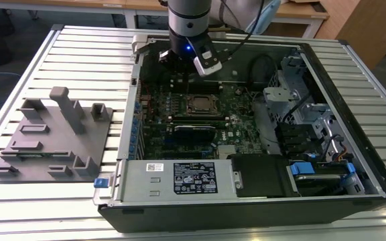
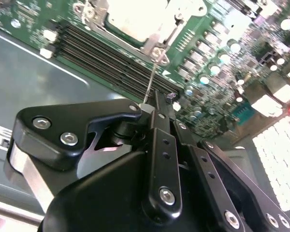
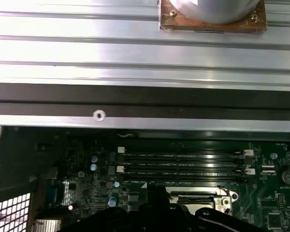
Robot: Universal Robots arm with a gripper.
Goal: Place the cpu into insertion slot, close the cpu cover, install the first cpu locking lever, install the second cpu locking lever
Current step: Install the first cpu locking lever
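My tool (image 2: 150,103) hangs inside the open black computer case (image 1: 247,213), which stands on the slatted aluminium bench (image 1: 79,47). It is above the green circuit board (image 1: 243,118) and near the long black memory slots (image 2: 101,55). In the second wrist view my fingers are drawn together, just beside the tip of the thin silvery wire locking lever (image 2: 152,79). The lever rises at a tilt from a corner of the small square insertion slot (image 1: 188,104). The flat square silver-grey cpu (image 2: 135,17) sits in that slot, and the thin silvery windowed cpu cover (image 2: 152,43) lies flat around it. A grey moulded fixture (image 1: 52,145) rests on the bench, well apart, at the exterior view's left
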